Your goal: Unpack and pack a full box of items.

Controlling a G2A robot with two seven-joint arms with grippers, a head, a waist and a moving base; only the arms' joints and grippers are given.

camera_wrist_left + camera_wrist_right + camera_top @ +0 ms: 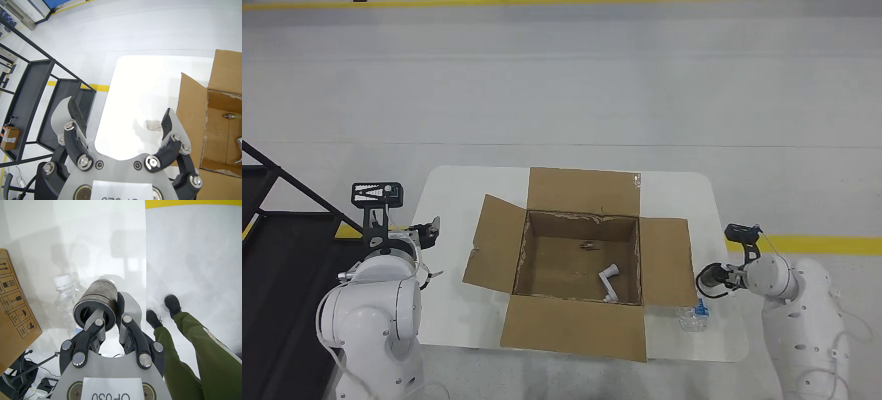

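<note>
Cylinder [96, 302] looks heavy, rigid and slick, pinched by its wall in the right gripper [108, 308] just outside the box [577, 190] near the bottle [64, 294], probably the surest hold; left gripper [121, 117] gapes wide across the box.

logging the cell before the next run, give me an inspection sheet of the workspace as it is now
surface: white table under the open cardboard box
job's things: box flaps out, white fitting and small dark part inside; clear bottle on the table beside it
clutter: tape scrap on the table
grippers: left gripper open, empty; right gripper shut on a metal cylinder
cables: thin cable on the floor
surroundings: black rack beside the table, small carton on it
</note>
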